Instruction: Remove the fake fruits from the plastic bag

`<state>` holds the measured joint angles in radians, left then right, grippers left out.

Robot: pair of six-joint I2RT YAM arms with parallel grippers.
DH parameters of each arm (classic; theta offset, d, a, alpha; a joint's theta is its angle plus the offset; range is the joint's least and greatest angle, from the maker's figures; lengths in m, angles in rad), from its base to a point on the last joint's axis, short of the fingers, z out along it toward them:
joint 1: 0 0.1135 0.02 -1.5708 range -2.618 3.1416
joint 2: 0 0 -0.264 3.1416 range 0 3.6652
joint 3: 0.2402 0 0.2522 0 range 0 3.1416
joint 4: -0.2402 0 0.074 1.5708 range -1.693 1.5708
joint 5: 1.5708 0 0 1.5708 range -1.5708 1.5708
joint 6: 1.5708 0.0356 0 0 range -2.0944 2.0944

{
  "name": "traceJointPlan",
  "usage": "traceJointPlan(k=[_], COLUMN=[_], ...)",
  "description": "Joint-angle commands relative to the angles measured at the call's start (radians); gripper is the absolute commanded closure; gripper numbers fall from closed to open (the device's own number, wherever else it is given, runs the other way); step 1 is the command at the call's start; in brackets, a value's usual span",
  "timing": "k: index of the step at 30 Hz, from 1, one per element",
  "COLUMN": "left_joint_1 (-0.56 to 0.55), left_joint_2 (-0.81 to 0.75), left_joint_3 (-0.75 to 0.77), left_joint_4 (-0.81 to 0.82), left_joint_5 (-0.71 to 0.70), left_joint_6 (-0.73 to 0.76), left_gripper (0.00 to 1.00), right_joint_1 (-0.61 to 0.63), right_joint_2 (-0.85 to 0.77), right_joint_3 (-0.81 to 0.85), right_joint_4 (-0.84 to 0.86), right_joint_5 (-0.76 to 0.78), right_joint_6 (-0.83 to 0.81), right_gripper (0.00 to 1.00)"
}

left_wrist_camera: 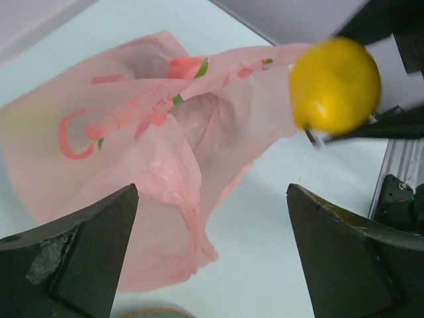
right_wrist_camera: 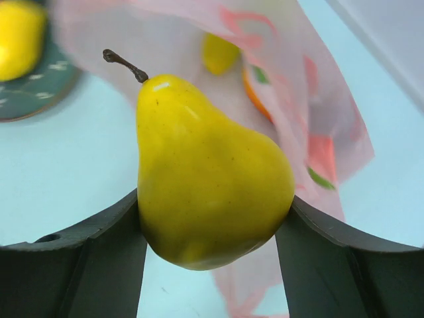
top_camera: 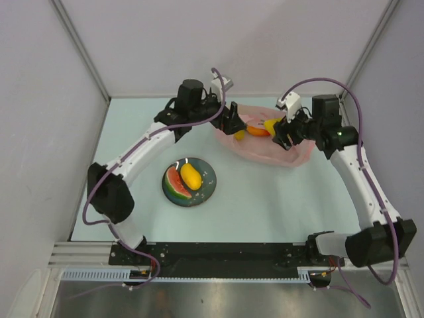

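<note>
Right claw (right_wrist_camera: 213,205) grips a yellow pear (right_wrist_camera: 205,159) over the bag (left_wrist_camera: 132,139); left claw (left_wrist_camera: 212,245) gapes empty. Two fruits (top_camera: 185,179) sit on the plate (top_camera: 208,180), and more are inside.

Likely robotics lab cell: plain grey panel walls (top_camera: 40,66), aluminium rail (top_camera: 79,253), pale tabletop (top_camera: 265,205).

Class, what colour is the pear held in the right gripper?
Yellow; the pear shows best in right wrist view.
</note>
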<state>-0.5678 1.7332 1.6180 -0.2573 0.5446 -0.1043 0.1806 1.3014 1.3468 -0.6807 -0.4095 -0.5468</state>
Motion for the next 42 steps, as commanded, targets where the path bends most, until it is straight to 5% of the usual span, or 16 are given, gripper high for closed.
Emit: traceJointPlan(k=[1,5,12,21,35,42], left_joint_1=[0.063,0.146,0.362,0.592,0.677,0.684], left_joint_2=[-0.243,-0.417,-0.610,-0.782,-0.830,-0.840], left_joint_3=[-0.039,-0.133,-0.292,-0.463,-0.570,-0.584], left_joint_4=[0.012,-0.042,-0.074,-0.053,-0.010,-0.011], left_joint_5=[-0.035,-0.098,-0.066,0.064,0.124,0.127], left_joint_6=[0.002,0.095,0.112,0.003,-0.055,-0.051], left_gripper=[0.00,0.00,0.00,0.00,0.00,0.00], right_joint_1=[0.175,0.473,0.595,0.570,0.556,0.589], right_joint_2=[-0.114,-0.142,0.070,0.485,0.797,0.831], right_joint_3=[0.014,0.011,0.009,0.141,0.330,0.328], right_joint_4=[-0.091,-0.097,0.098,0.276,0.320,0.296], right_joint_5=[-0.106,-0.078,-0.118,-0.026,0.038,0.047], right_joint_6=[-0.081,-0.087,0.116,0.598,0.588,0.619], right_gripper=[0.71,0.69,0.70,0.73,0.65,0.59])
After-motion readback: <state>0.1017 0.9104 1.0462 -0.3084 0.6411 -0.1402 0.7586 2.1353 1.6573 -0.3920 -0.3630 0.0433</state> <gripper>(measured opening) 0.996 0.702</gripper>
